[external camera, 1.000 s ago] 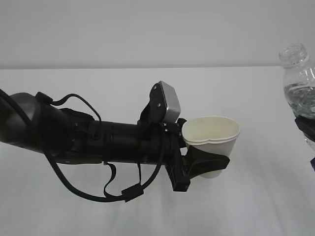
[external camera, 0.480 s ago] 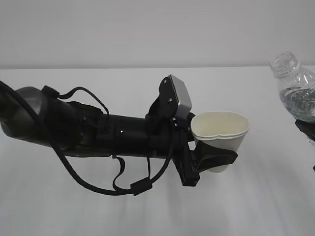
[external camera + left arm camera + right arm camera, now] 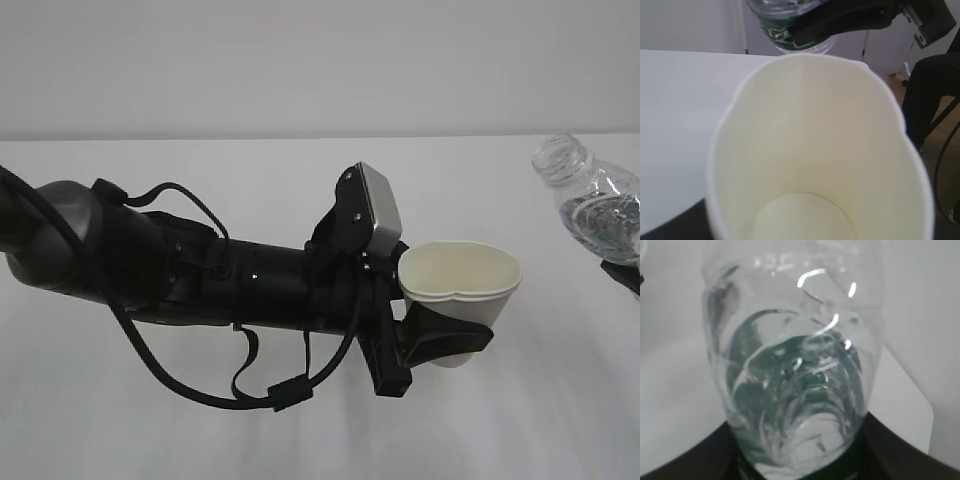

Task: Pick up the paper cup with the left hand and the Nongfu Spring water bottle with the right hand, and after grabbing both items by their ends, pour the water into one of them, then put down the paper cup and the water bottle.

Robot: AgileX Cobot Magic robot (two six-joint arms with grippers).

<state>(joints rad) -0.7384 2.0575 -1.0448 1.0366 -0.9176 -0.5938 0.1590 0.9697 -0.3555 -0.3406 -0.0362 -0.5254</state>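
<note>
The white paper cup [image 3: 462, 285] hangs upright above the table, empty, its rim squeezed out of round. My left gripper [image 3: 445, 342] is shut on its lower half, black fingers on both sides. In the left wrist view the cup's cream inside [image 3: 815, 150] fills the frame. The Nongfu Spring water bottle [image 3: 592, 198] is at the right edge, tilted with its open mouth up-left toward the cup, water inside. My right gripper [image 3: 625, 275] is shut on its lower end. The bottle's green label [image 3: 782, 32] shows above the cup's rim. The bottle [image 3: 795, 365] fills the right wrist view.
A white table [image 3: 200, 430] lies under both arms, with a plain pale wall behind. The thick black left arm [image 3: 200, 275] and its looping cables span the left half. Beyond the table's far edge stand dark furniture and cables [image 3: 930, 100].
The left arm has carried the cup to the right and slightly down. The bottle has come further into view and tipped over to the left, its mouth lower and nearer the cup.
</note>
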